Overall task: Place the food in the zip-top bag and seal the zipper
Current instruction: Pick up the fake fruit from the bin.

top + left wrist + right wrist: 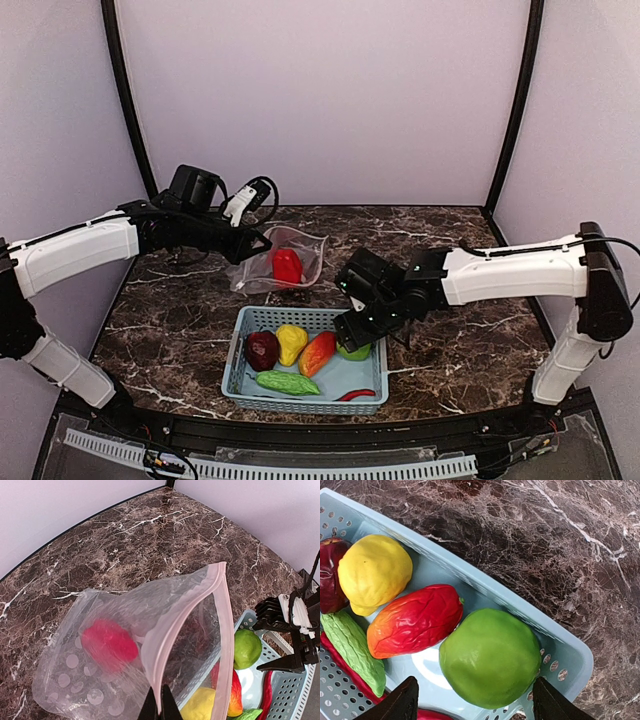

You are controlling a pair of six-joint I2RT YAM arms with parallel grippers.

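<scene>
Toward far-left centre of the marble table (180,320), the left gripper (266,243) has its jaws pressed together on the mouth edge of the zip-top bag (310,250). It's pinching the pinkish zipper (228,635) strip & holding that edge up off the tabletop, while the rest of the bag sags onto the table. Bag mouth gapes open twd the near-right, facing the basket (300,404). One red pepper (287,265) piece is already inside, lying low near the closed end; thru the dotted plastic it shows as a pink-red blur in the left wrist view.

Light blue basket sits near-centre, just nearer than the bag, w/ the other toy pieces in it. Across its far half, left to right: dark red piece (262,350), yellow piece (291,342), orange piece (317,352), lime-green piece (352,351) in the far-right corner. Bumpy green cucumber (287,382) lies along the near side, thin red chilli (357,395) at near-right.

Right arm extends in from the right, w/ the right gripper (355,328) low over the basket's far-right corner. Its jaws are spread wide, one of the fingers (395,705) on each side of the lime-green piece. Can't tell whether either one touches it. Lime-green piece rests on the basket floor, right beside the orange piece & against the far-right wall.
</scene>
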